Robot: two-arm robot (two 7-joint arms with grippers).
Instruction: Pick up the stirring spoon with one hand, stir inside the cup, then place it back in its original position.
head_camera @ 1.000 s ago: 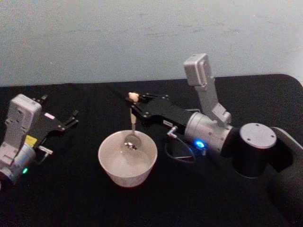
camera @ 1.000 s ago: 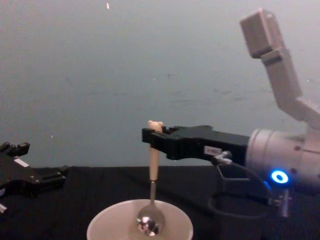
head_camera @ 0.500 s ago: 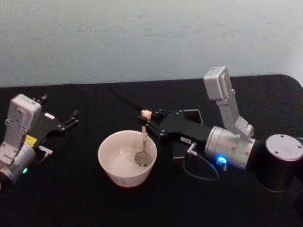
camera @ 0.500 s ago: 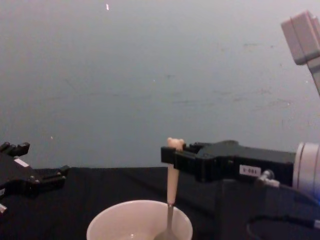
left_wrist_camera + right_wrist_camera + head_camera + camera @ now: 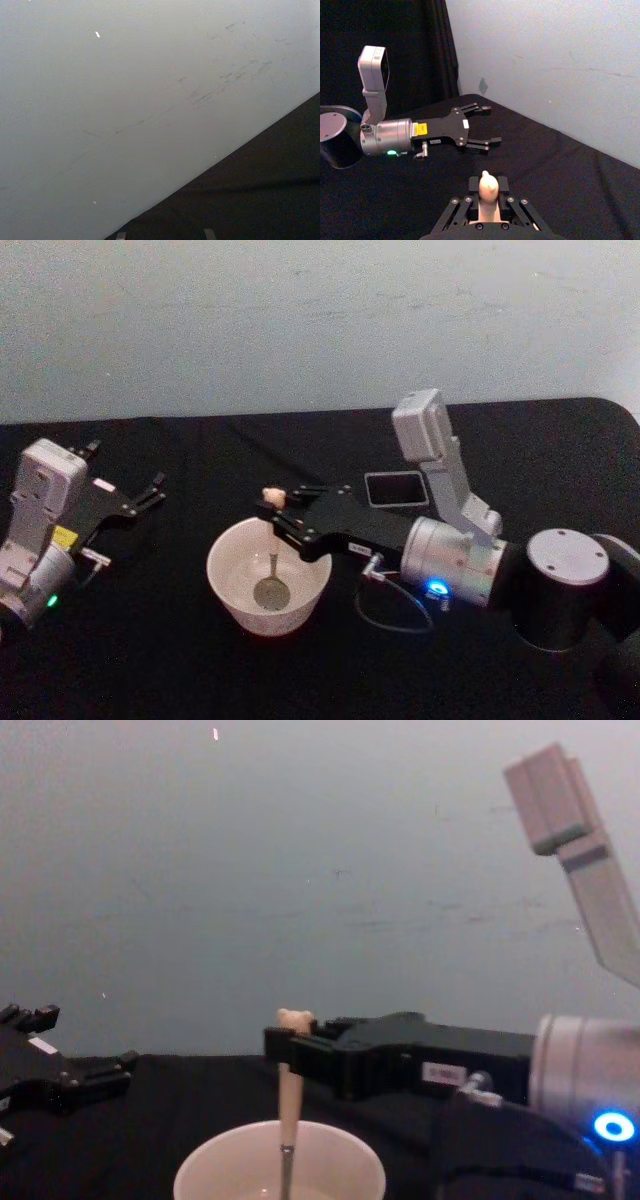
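Level right gripper [image 5: 277,511] — jaws clamping spoon [image 5: 272,565].

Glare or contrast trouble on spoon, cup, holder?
Head view: no hotspot on the spoon in the cup; its bowl reads dark on the pale inside; the holder nearly merges with the black table, only its rim outlined. Chest view: the right arm's blue light glows bright; the right gripper and parked left gripper lose lower edges against the table.
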